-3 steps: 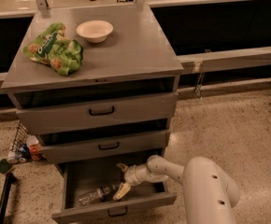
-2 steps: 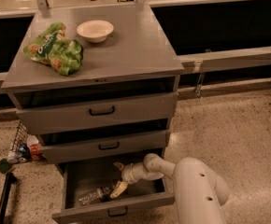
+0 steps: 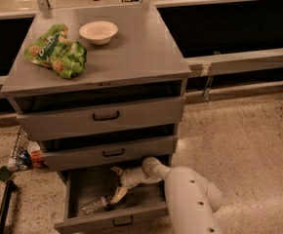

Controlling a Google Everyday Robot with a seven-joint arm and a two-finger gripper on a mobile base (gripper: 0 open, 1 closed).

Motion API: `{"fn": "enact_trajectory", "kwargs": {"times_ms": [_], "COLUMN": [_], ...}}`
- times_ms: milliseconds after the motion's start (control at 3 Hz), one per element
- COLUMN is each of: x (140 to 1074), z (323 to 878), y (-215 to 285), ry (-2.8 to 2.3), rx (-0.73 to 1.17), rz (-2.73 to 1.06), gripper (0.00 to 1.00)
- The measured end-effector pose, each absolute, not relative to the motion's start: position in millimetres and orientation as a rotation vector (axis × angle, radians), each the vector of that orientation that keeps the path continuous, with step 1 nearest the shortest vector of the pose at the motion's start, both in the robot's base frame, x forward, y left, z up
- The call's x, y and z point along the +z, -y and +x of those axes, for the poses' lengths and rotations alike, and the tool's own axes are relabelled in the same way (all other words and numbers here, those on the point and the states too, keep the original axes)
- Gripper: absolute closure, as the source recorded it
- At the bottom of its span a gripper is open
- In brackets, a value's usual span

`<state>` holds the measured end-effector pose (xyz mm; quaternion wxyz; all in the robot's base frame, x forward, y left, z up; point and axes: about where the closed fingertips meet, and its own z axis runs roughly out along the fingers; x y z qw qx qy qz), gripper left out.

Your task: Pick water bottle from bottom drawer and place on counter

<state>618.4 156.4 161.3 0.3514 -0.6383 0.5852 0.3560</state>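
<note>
The bottom drawer is pulled open. The water bottle, small and clear, lies on its side near the drawer's front left. My gripper is inside the drawer, just right of the bottle and above it. It is open, with one yellowish fingertip up by the middle drawer and the other close to the bottle's right end. It holds nothing. The white arm reaches in from the lower right. The counter is the grey cabinet top.
A green snack bag and a white bowl sit on the counter's left and back. The top drawer and middle drawer stand slightly open. A wire basket with small items stands left of the cabinet.
The arm has moved a little left and further into the bottom drawer, bringing the gripper closer to the bottle. The bottle has not moved.
</note>
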Motion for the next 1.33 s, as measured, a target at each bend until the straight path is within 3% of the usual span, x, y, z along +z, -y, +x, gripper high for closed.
{"fn": "enact_trajectory", "kwargs": {"times_ms": [667,1000,1333], "x": [155.2,182.2,231.6], "z": [605.3,617.5,636.2], "y": [-174.4,-166.0,-112.9], "ry": [-1.403,-1.288,-1.263], "rx": [0.931,0.817,0.621], "rz": [-1.732,-1.767,-1.732], "gripper": [0.00,0.00,0.17]}}
